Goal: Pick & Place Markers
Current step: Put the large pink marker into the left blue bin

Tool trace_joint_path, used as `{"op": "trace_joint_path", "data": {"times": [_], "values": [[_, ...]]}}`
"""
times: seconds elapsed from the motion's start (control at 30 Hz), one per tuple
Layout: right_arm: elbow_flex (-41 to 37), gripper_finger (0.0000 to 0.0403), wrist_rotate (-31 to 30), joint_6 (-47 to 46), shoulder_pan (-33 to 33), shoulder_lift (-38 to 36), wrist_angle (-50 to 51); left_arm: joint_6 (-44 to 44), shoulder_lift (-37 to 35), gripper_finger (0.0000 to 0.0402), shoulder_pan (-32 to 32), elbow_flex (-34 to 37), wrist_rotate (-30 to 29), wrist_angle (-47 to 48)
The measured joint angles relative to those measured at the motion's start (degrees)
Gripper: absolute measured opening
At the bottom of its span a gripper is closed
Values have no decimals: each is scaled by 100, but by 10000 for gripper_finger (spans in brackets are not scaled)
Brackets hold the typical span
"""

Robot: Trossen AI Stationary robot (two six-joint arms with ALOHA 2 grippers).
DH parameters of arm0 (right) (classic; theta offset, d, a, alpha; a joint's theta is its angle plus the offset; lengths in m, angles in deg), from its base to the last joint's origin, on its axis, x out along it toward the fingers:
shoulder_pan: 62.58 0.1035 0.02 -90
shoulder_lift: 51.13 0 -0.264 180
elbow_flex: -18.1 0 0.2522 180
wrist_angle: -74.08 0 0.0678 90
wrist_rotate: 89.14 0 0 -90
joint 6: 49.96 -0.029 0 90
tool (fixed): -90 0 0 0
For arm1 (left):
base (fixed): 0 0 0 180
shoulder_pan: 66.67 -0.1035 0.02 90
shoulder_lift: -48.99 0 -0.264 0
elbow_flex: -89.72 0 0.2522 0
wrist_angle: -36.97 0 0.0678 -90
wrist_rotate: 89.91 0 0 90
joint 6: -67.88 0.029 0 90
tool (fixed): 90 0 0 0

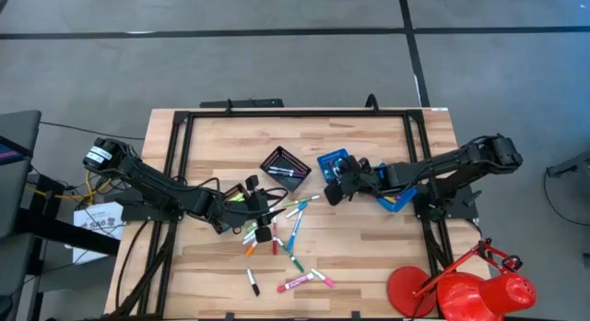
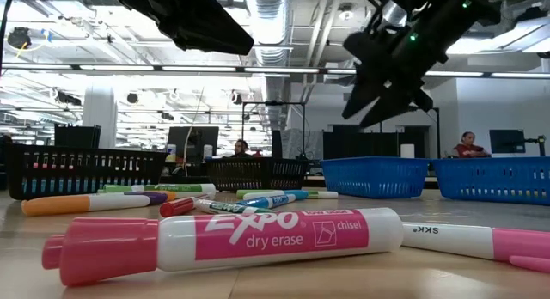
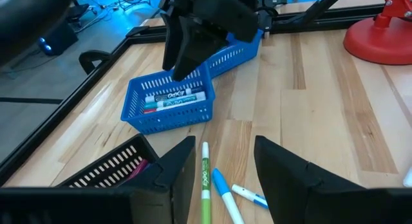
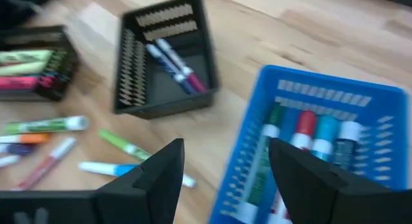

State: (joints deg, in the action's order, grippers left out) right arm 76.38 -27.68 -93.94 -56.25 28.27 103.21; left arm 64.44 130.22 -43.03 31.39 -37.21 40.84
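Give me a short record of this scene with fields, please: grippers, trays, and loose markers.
left gripper: open, empty, low over loose markers beside a black tray
right gripper: open, empty, above the blue tray
blue tray: holds several markers
black tray: holds a few markers
loose markers: many scattered on the table, centre to front

The pink-and-white marker [image 2: 215, 243] lying nearest on the desk reads "EXPO dry erase" and "chisel", while the neighbouring white-and-pink marker [image 2: 468, 241] shows upside-down letters like "SKS".
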Motion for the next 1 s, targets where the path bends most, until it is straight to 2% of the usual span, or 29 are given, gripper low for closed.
{"op": "trace_joint_path", "data": {"times": [0.6,1.0], "values": [[-2,218,454,89,3,13,-219,0,0,155,0,0,2,-68],[-1,218,464,78,127,15,-218,0,0,155,0,0,0,-93]]}}
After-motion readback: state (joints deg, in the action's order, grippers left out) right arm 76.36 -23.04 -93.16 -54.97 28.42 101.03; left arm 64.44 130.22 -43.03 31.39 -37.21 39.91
